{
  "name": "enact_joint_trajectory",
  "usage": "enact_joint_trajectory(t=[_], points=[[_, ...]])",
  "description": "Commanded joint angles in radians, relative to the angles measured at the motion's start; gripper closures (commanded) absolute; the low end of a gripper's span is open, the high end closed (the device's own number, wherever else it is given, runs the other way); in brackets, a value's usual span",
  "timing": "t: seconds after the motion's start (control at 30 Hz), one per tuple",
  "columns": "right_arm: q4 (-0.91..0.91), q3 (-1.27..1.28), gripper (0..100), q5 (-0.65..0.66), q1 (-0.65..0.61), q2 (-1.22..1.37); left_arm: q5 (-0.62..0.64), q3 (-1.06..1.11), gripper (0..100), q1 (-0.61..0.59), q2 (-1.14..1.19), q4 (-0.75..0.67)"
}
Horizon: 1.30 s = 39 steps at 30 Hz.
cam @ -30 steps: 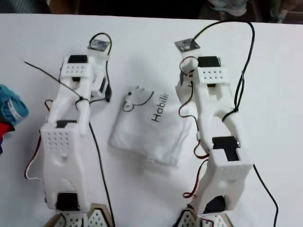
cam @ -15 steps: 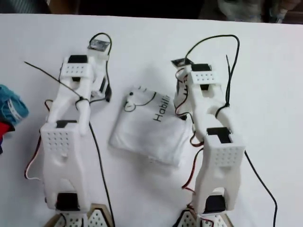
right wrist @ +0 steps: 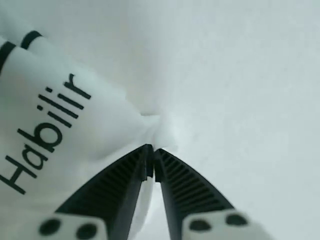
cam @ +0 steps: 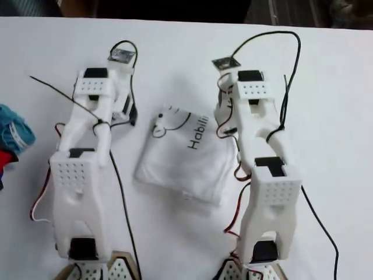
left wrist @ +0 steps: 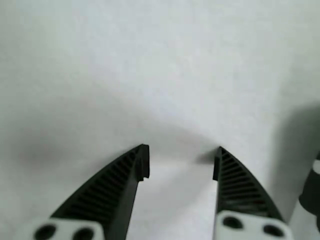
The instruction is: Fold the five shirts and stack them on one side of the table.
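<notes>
Right gripper point(right wrist: 151, 161) pinched shut on a corner of the white shirt point(cam: 180, 160), left gripper point(left wrist: 180, 162) spread open over bare desk point(cam: 175, 52).
The folded white shirt lies mid-desk between the two arms, its corner bunched at the closed fingertips; a blue and red heap of clothes point(cam: 11, 137) sits well apart at the desk's left edge.

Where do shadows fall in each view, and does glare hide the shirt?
High view: soft shadow along the shirt's lower edge, distinct from the table. Left wrist view: a shadow band on the table ahead of the open left claw. Right wrist view: faint shadow where the shut right claw pinches the shirt; no glare.
</notes>
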Motion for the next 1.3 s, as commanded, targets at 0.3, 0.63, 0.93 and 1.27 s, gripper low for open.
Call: enact_joint_trajectory(t=[0.3,0.63,0.93,1.27], points=[[0.039,-0.244,97.8,0.100,-0.004,0.005,0.009,-0.010,77,-0.003,0.006,-0.032],[0.114,-0.399,97.8,0.167,0.047,0.007,0.009,-0.010,77,-0.003,0.006,-0.032],[0.163,-0.379,91.1,0.163,0.047,0.007,0.009,-0.010,77,-0.003,0.006,-0.032],[0.234,-0.028,84.0,-0.026,0.025,-0.059,0.009,-0.010,77,-0.003,0.006,-0.032]])
